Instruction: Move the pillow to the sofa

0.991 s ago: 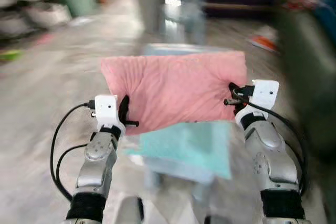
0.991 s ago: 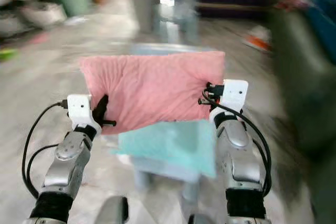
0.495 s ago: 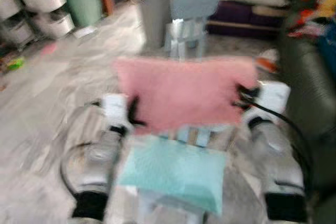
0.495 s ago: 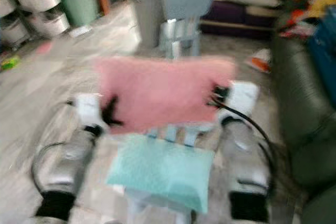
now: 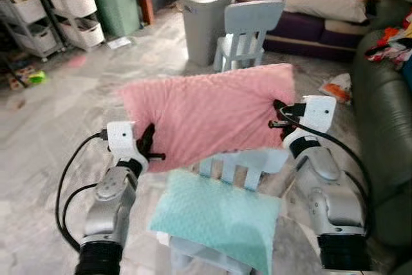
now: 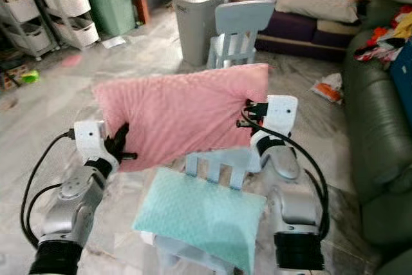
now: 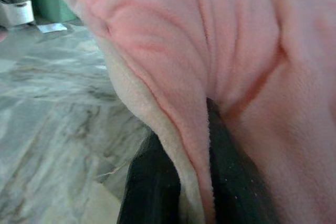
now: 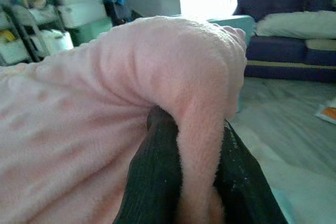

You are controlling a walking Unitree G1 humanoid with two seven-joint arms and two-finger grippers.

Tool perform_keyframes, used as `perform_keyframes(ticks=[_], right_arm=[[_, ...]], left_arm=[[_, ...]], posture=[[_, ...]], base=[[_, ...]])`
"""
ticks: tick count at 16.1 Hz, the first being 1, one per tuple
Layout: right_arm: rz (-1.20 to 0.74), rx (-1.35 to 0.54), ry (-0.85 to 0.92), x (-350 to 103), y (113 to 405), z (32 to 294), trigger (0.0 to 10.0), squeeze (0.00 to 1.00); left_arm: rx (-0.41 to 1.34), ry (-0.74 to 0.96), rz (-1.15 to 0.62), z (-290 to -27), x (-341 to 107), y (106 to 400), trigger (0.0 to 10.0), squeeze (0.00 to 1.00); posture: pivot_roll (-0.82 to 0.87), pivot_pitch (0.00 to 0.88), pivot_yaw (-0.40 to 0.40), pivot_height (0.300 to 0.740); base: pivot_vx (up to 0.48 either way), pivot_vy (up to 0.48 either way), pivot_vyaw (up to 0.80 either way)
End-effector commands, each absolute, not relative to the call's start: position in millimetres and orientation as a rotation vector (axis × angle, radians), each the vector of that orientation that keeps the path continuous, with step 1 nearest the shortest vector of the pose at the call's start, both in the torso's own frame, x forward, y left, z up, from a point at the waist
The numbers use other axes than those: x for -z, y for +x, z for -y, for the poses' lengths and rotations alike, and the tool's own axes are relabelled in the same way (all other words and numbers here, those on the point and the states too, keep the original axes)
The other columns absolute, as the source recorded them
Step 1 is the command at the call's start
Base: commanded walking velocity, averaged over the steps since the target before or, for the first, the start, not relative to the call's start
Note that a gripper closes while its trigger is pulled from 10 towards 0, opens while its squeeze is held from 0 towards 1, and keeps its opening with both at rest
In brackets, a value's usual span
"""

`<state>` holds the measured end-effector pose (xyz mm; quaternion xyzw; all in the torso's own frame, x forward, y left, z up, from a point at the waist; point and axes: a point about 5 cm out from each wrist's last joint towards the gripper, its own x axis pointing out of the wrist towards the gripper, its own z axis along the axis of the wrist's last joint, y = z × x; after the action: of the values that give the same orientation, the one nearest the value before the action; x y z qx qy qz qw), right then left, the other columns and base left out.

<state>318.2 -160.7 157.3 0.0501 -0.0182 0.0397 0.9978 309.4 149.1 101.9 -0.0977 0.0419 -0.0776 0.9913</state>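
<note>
I hold a pink pillow [image 5: 209, 111] stretched out in front of me, above a small pale-blue chair. My left gripper [image 5: 149, 146] is shut on the pillow's lower left corner, and my right gripper [image 5: 278, 115] is shut on its right edge. In the left wrist view the pink fabric [image 7: 199, 66] is pinched between the black fingers [image 7: 152, 182]. The right wrist view has a fold of pillow [image 8: 194, 103] clamped the same way. A dark green sofa [image 6: 376, 133] runs along my right side, and a purple sofa [image 5: 309, 24] stands at the back.
Directly below the pillow a pale-blue child's chair [image 5: 238, 169] carries a teal pillow [image 5: 215, 217]. A second small chair [image 5: 248, 27] and a grey laundry bin [image 5: 205, 11] stand ahead. Shelves with white baskets [image 5: 58, 4] line the far left. Clothes [image 6: 389, 33] lie on the green sofa.
The camera has tilted up and steadied, so the picture is now sharp. The pillow stays held between both grippers, with the teal pillow and chair now lower in view.
</note>
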Motion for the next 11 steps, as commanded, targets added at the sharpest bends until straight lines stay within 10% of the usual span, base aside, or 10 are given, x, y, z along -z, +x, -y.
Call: perform_keyframes(ticks=[1, 11], right_arm=[[0.059, -0.056, 0.108, -164.3, 318.1, 166.9, 10.0, 0.00], [0.016, -0.127, 0.085, -155.6, 318.7, 164.4, 10.0, 0.00]], left_arm=[[0.145, -0.182, -0.062, -147.5, -109.4, 312.0, 10.0, 0.00], [0.057, -0.269, -0.165, -156.3, -107.2, 310.4, 10.0, 0.00]], posture=[[-0.14, 0.000, 0.020, 0.740], [-0.14, 0.000, 0.013, 0.740]], base=[[0.000, 0.000, 0.00], [0.000, 0.000, 0.00]])
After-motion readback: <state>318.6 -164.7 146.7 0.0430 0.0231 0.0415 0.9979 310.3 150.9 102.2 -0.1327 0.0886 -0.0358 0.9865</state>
